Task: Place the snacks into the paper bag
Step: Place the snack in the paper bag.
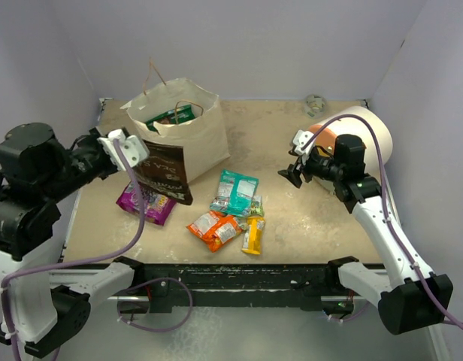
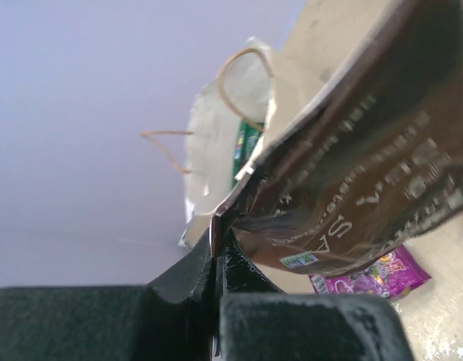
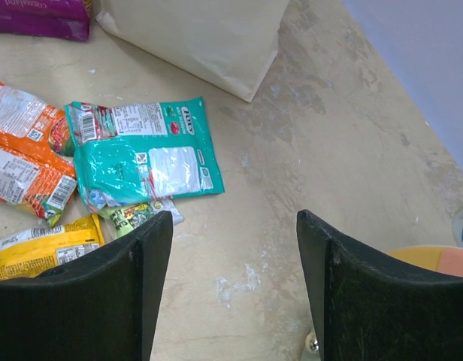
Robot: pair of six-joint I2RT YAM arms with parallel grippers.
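Left end effector point(image 1: 132, 153) pinches the brown bag point(image 1: 162, 174) by a corner; it hangs against the paper bag point(image 1: 205, 135). Best lift it clear of the rim, centre it, then release. Other snacks point(image 1: 237, 192) lie mid-bench point(image 1: 307, 218). Right end effector point(image 1: 293, 174) gapes wide, empty.

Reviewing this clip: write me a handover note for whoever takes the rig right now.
Left end effector: shut on a corner of the brown bag, held up in front of the paper bag.
Right end effector: open, empty, above the table to the right of the loose snacks.
Done: green bag is inside the paper bag.
Left: drop the brown bag in, then the purple packet, teal packets, orange packets and yellow bar, all lying on the table.
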